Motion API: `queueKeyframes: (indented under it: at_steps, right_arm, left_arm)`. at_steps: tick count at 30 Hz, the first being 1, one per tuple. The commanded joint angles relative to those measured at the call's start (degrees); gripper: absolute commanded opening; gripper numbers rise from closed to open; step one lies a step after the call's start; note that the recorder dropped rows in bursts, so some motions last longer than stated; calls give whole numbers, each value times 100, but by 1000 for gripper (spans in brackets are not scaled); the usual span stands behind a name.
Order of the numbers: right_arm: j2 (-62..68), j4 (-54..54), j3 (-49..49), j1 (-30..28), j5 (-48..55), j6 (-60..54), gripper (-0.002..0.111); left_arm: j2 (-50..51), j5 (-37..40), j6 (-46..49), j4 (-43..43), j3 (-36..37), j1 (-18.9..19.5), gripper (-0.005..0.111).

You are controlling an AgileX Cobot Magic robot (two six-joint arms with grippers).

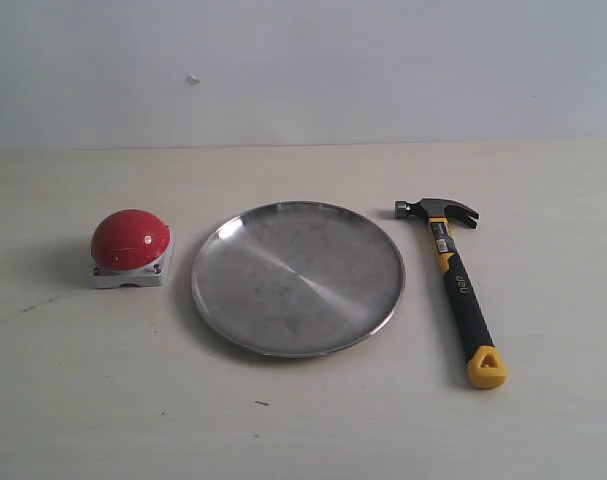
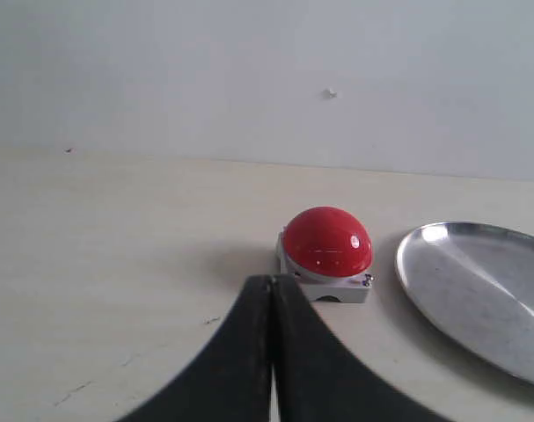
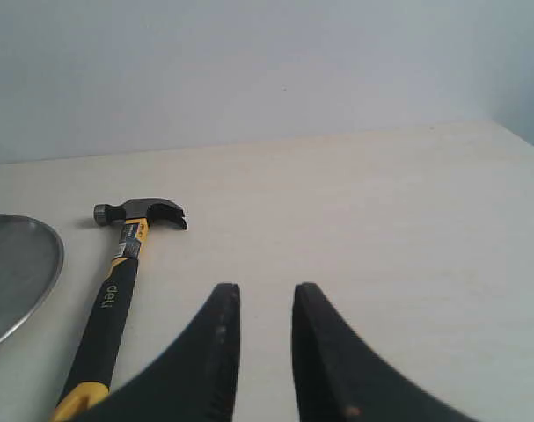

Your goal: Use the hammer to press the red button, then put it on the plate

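The hammer point(image 1: 458, 280) lies flat on the table to the right of the plate point(image 1: 298, 278), dark head toward the wall, yellow looped end toward the front. The red button point(image 1: 131, 240) on its grey base sits left of the plate. Neither gripper shows in the exterior view. In the left wrist view my left gripper point(image 2: 273, 280) is shut and empty, just short of the red button point(image 2: 327, 242). In the right wrist view my right gripper point(image 3: 266, 290) is open with nothing between its fingers, beside the hammer point(image 3: 117, 281), apart from it.
A pale wooden table point(image 1: 303, 420) runs back to a plain white wall point(image 1: 303, 60). The plate's rim point(image 2: 407, 281) shows in the left wrist view and again, as the plate's edge point(image 3: 47, 281), in the right wrist view.
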Motion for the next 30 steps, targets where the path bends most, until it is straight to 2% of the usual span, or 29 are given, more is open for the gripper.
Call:
queueKeyframes:
  at_steps: [1, 15, 17, 19, 22, 27, 28, 30]
  right_arm:
    - [-39, -17, 24, -28, -72, -46, 22]
    - [-39, -179, 24, -28, -697, -46, 22]
    - [-39, -379, 24, -28, -1039, -248, 22]
    - [-39, -239, 24, -28, -1876, 33, 22]
    - [-39, 269, 24, -28, -2868, 1170, 22]
    - [-39, 480, 24, -28, -3386, 1416, 22]
    - [-39, 733, 24, -28, -3560, 1427, 22]
    - [-28, 1996, 24, -28, -3976, 1646, 20]
  left_arm:
    - [-33, -8, -14, -1, -7, -18, 0]
    - [-33, -8, -14, -1, -7, -18, 0]
    - [-33, -8, -14, -1, -7, -18, 0]
    - [-33, -8, -14, -1, -7, -18, 0]
    - [-33, -8, -14, -1, -7, -18, 0]
    - [-33, -8, -14, -1, -7, -18, 0]
    - [-33, -8, -14, -1, -7, -18, 0]
    - [-33, -8, -14, -1, -7, -18, 0]
